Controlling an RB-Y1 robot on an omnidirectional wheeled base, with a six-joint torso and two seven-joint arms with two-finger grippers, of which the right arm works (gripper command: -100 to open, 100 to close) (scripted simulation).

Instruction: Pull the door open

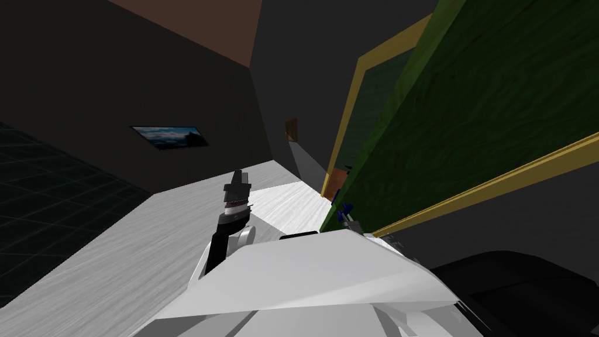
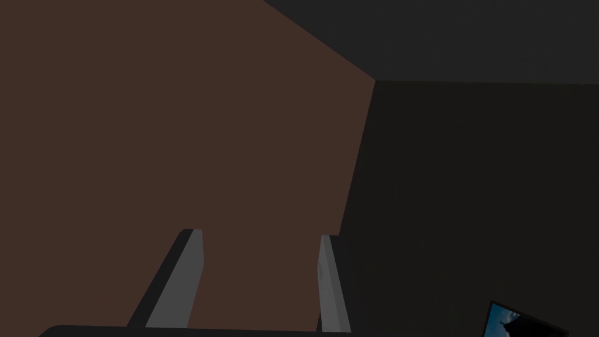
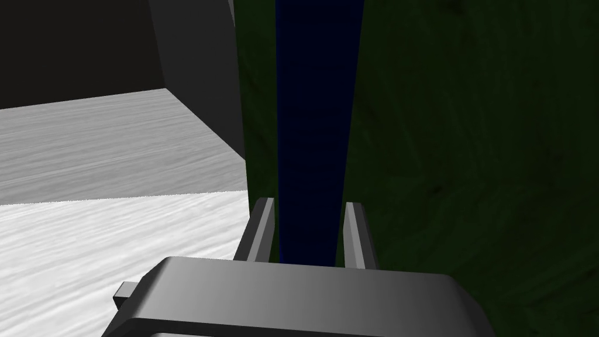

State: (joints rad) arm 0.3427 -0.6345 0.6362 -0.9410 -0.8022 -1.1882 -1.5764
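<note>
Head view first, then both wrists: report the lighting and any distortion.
Head view: rolled, lines splayed; green door lit, pale floor with a brighter band by it. Right wrist view: door and blue handle in the right gripper very dark. Left wrist view: dim throughout.

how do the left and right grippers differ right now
The left gripper is open with nothing between its fingers; the right gripper is shut on the dark blue door handle. The left is away from the green door; the right is at it. Both have light grey blade-like fingers.
</note>
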